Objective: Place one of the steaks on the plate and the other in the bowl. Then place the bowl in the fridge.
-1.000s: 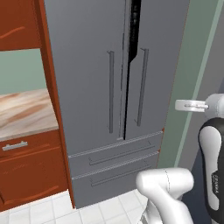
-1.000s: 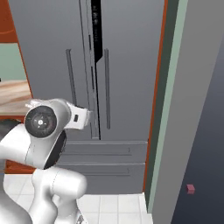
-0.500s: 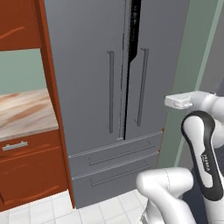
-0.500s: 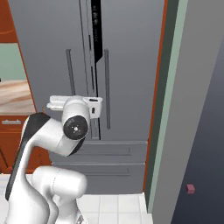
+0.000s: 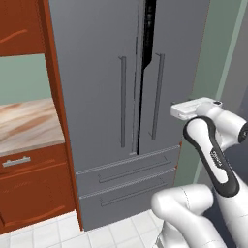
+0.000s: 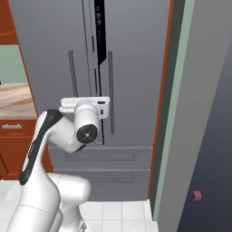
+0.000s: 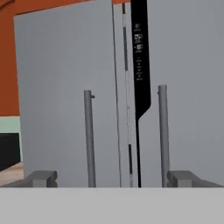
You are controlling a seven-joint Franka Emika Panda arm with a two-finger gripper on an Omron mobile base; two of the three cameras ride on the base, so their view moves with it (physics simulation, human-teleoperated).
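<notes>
fridge [image 5: 106, 97] straight ahead, counter [image 5: 26, 123] to its left, wall [image 6: 199, 113] to its right, drawers [image 5: 126, 181] at its bottom

White tiled floor [image 5: 48, 232]; the fridge [image 5: 97, 97] stands directly on it.

Tall grey steel fridge [image 5: 101, 82] with a black control strip [image 5: 149, 38], beside red-brown wooden cabinets [image 5: 29, 186] and a beige marbled countertop [image 5: 26, 123].

Open air lies before the fridge [image 7: 65, 87]; its doors stand nearly shut, handles [image 7: 89, 135] protruding.
</notes>
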